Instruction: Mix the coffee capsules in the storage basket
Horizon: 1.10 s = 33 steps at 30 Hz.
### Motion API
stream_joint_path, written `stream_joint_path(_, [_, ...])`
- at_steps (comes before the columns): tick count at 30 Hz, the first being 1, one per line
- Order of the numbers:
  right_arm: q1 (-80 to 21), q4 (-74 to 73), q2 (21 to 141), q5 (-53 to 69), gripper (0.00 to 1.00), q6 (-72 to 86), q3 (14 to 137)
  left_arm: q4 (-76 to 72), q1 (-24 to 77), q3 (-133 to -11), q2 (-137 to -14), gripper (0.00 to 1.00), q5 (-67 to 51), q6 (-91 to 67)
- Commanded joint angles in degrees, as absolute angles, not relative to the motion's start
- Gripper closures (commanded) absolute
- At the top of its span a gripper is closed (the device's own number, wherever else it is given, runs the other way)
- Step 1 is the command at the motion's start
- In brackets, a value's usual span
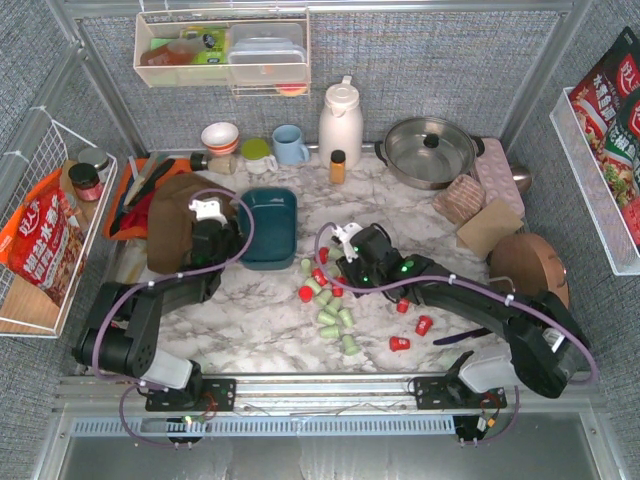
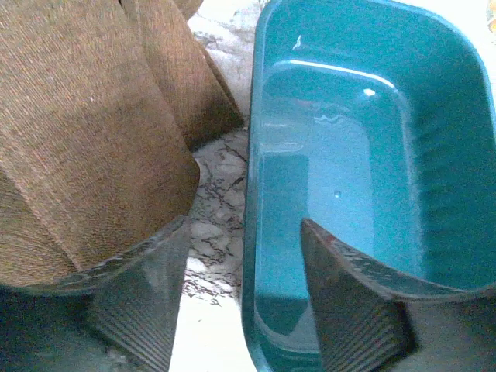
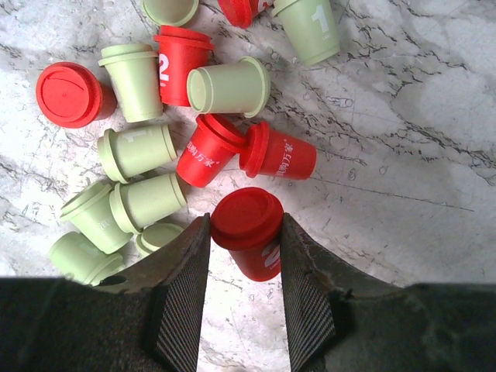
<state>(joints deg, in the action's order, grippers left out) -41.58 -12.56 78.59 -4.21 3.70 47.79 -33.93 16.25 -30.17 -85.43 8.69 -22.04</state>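
The right gripper [image 3: 245,234] is pinching a red capsule [image 3: 248,215] between its ribbed fingers [image 3: 182,291]; beyond it, red and pale green coffee capsules [image 3: 229,85] are lying jumbled on the marble tabletop [image 3: 403,155], several touching.

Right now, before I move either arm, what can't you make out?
Top view: the wrist hides where the right gripper clamps the red capsule.
Right wrist view: from above, whether that capsule is lifted or resting; top edge cuts off some coffee capsules.
Left wrist view: the left gripper covers the near end of the storage basket; the frame edges cut its far side.
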Motion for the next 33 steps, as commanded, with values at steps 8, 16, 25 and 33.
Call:
stream_joint_path(8, [-41.51,-10.13,71.31,-7.04,0.61,9.23,49.13,-37.26,17.78,-29.44,-72.99,0.05,7.07,-14.07])
stream_joint_path(16, [-38.21,-5.85,64.90,-7.39,0.61,19.90,50.51,-51.21,26.84,-25.26,-70.96,0.01,-3.34,2.90])
stream_joint_path(25, [-32.89,-0.86,63.06,4.27,0.61,27.54,51.19,-74.20,37.77,-20.99,-78.27,0.01,-20.11,21.93])
stream_joint_path(33, [-32.28,5.35,62.75,14.57,0.61,31.11,50.06,-89.25,43.27,-23.55,-89.25,0.01,-29.12,28.94])
